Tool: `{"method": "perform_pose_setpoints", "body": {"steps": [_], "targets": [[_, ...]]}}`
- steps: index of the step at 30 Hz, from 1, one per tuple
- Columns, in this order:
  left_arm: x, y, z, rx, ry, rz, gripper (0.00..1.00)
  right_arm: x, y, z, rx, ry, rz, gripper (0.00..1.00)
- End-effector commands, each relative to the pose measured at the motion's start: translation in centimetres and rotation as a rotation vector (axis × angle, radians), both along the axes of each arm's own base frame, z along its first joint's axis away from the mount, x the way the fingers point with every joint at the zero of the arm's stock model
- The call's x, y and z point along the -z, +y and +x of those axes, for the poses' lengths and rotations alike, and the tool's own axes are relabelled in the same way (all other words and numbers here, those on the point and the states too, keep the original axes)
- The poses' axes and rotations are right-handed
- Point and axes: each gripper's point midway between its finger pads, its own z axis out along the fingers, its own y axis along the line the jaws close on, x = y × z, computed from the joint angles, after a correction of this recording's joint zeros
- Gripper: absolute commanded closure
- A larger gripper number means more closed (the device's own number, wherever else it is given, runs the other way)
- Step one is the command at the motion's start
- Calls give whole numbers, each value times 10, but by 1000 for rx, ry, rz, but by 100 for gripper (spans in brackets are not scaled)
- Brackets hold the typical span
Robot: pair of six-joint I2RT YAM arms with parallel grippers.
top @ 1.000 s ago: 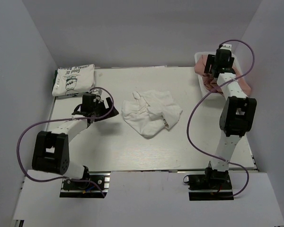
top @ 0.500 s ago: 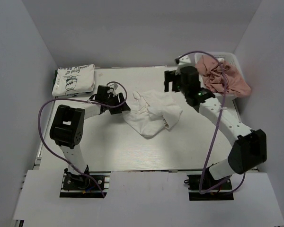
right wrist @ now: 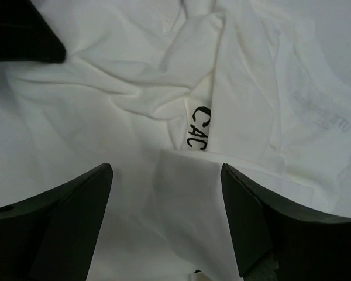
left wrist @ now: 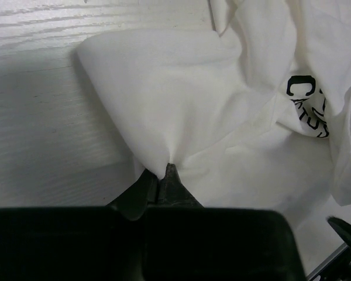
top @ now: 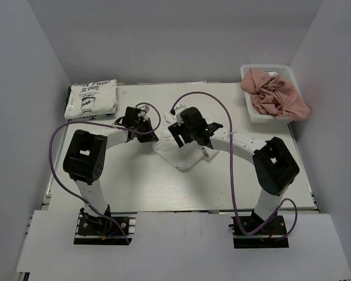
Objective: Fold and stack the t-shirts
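Observation:
A crumpled white t-shirt [top: 186, 156] with black lettering [right wrist: 199, 129] lies mid-table. My left gripper [top: 152, 134] is at the shirt's left edge, and in the left wrist view it [left wrist: 167, 171] is shut on a pinched peak of that white cloth [left wrist: 181, 93]. From the right, my right gripper [top: 178, 136] reaches low over the shirt's middle. It [right wrist: 165, 172] is open, with a flat fold of fabric [right wrist: 184, 193] lying between its fingers and nothing gripped. A second t-shirt [top: 91, 99], folded and showing a black line-drawing, rests at the back left corner.
A white basket [top: 263, 68] holding bunched pink cloth [top: 275, 96] stands at the back right. The table [top: 164, 190] is white wood grain, walled in by grey panels. Purple cables loop off both arms.
My left gripper moved right to the crumpled shirt's edge and shut on it. My right arm swung from the basket across to the shirt's middle.

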Motion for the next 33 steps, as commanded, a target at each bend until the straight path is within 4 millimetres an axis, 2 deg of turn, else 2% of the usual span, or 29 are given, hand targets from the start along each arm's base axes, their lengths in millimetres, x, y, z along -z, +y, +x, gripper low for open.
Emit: {"method": "perform_pose_setpoints", "body": {"steps": [1,3,4,5,6,7,8,9,11,12,14,15,16,18,19,21,22,23,24,25,26,27,28,29,32,33], "targets": [[-39,6,8,-28,-107,13,100,23,-18,4,72,21,-98,21],[-42,9,7,-30,-121,24,100,27,-33,9,149,4,-148,29],[-50,10,8,-37,-141,25,100,31,-42,9,184,5,-161,57],[-49,10,5,-37,-140,25,100,17,-50,19,280,-62,-143,76],[-49,10,5,-37,-140,25,100,25,-59,13,305,-57,-155,92],[-59,10,6,-38,-161,18,100,12,-59,14,343,-71,-96,98],[-59,11,4,-38,-161,18,100,-4,-70,17,406,-120,-73,100],[-64,11,4,-38,-171,15,100,-16,-71,19,429,-150,-45,100],[-74,14,4,-41,-197,24,100,-62,-88,18,520,-246,38,100],[-91,16,3,-50,-234,20,100,-75,-93,18,544,-271,69,100],[-109,27,3,-89,-283,56,100,-121,-125,10,685,-380,163,100],[-130,35,-3,-118,-320,68,100,-146,-138,5,741,-430,231,100],[-150,42,1,-154,-369,79,100,-147,-163,-1,844,-479,200,100],[-186,46,-4,-172,-447,56,100,-185,-185,-17,894,-544,298,100],[-218,50,-15,-172,-527,36,100,-195,-189,-22,897,-558,323,100],[-255,53,-30,-174,-616,-5,100,-235,-201,-39,873,-610,422,100],[-291,61,-45,-194,-719,-30,100,-245,-201,-43,841,-616,453,100],[-312,66,-54,-211,-773,-45,100,-273,-207,-52,822,-667,524,100],[-333,72,-64,-235,-826,-58,100,-287,-213,-60,816,-687,567,100],[-343,84,-71,-279,-859,-40,100,-298,-218,-65,806,-708,579,100],[-362,93,-82,-316,-904,-46,100,-328,-230,-79,802,-749,655,100],[-395,111,-103,-399,-983,-72,100,-337,-232,-83,786,-762,667,100],[-409,119,-115,-423,-1019,-84,100,-347,-231,-88,750,-776,683,100],[-423,124,-126,-439,-1058,-102,100,-377,-243,-104,731,-818,760,100],[-484,134,-175,-431,-1216,-195,100,-418,-238,-129,565,-861,838,100],[-497,135,-185,-419,-1250,-212,100,-437,-237,-141,500,-880,880,100]]}}
